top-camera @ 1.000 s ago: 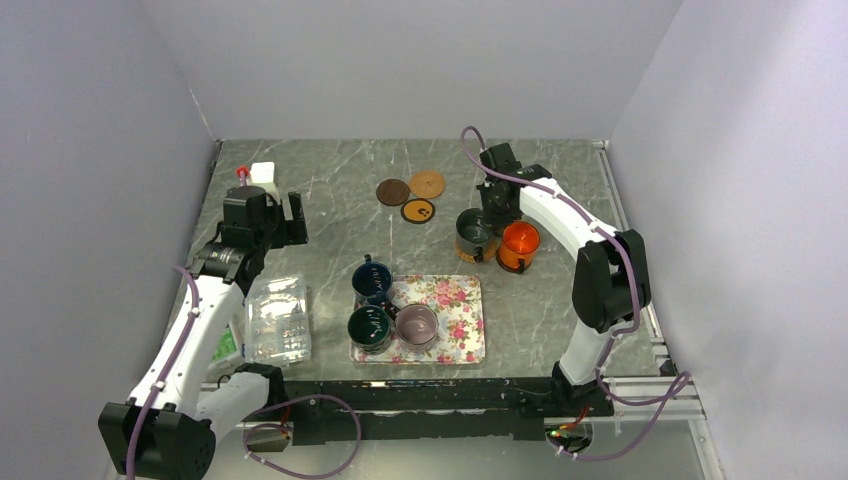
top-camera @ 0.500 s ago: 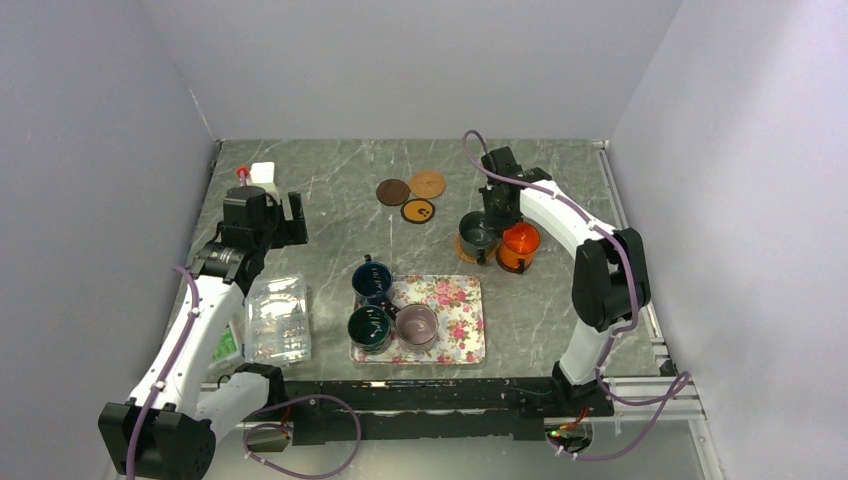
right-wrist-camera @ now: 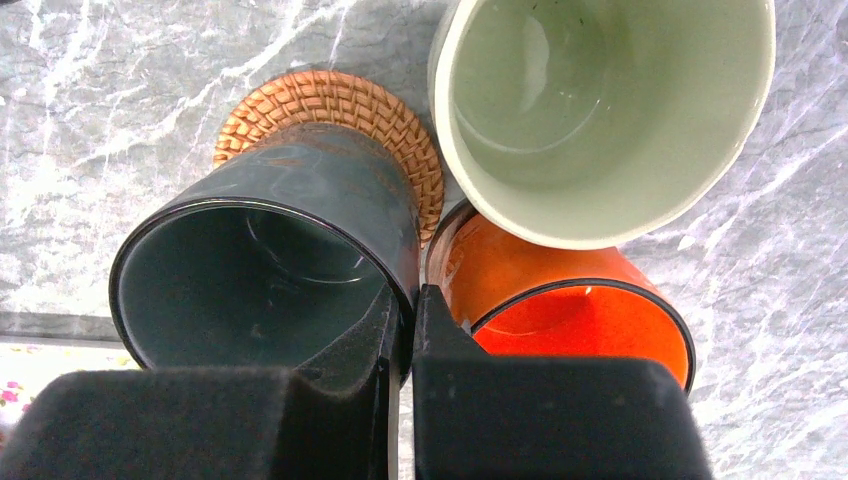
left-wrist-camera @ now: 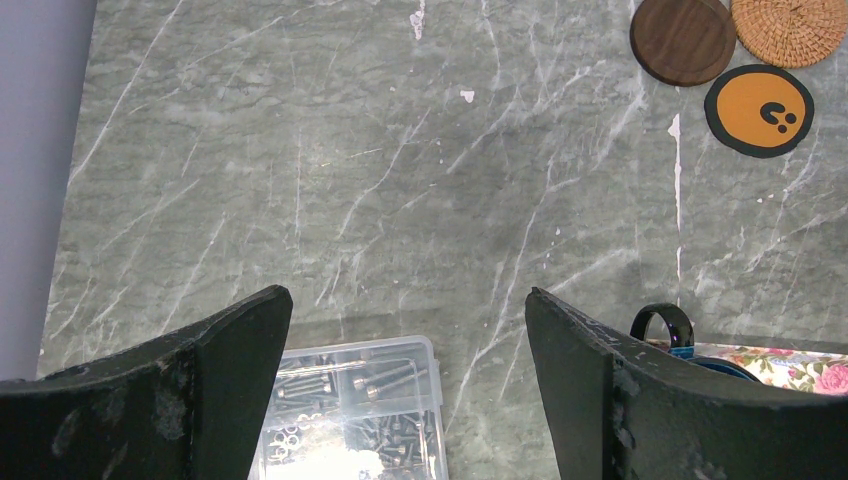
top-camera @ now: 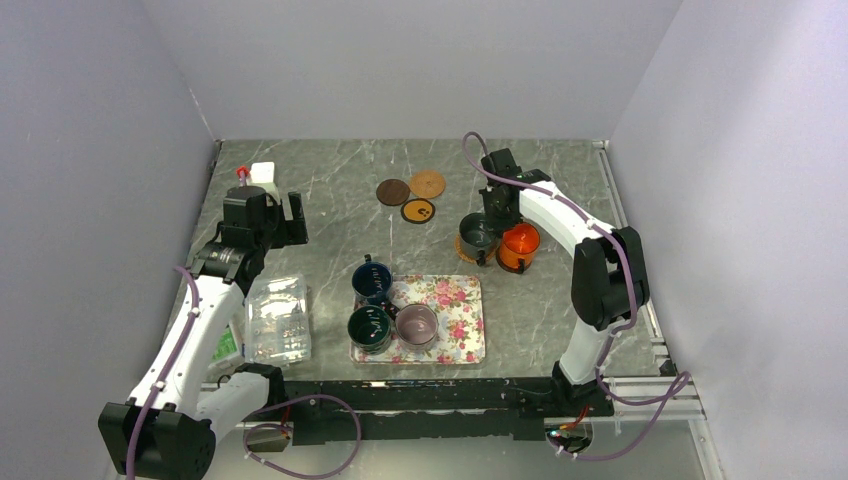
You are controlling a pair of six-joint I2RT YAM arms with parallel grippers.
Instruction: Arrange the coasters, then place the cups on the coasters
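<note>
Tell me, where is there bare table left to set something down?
Widest bare stretch: between the left gripper and the three loose coasters. Also between the floral tray and the right arm's base. Crowded around the right gripper, where three cups stand packed together.

Dark green cup point(right-wrist-camera: 270, 270), orange cup point(right-wrist-camera: 560, 300) and pale cream-green cup point(right-wrist-camera: 600, 100) crowding close around right gripper point(right-wrist-camera: 405, 320); outer finger point(right-wrist-camera: 540, 410) squeezing between green and orange walls, little room sideways. Wide bare marble table point(left-wrist-camera: 400, 200) lying open ahead of left gripper point(left-wrist-camera: 405, 300). Clear screw box point(left-wrist-camera: 350, 410) sitting just under its spread jaws; navy cup point(left-wrist-camera: 662, 308) and floral tray point(left-wrist-camera: 800, 365) blocking near right; dark brown coaster point(left-wrist-camera: 683, 38) and orange-faced coaster point(left-wrist-camera: 760, 110) bounding far right.
</note>
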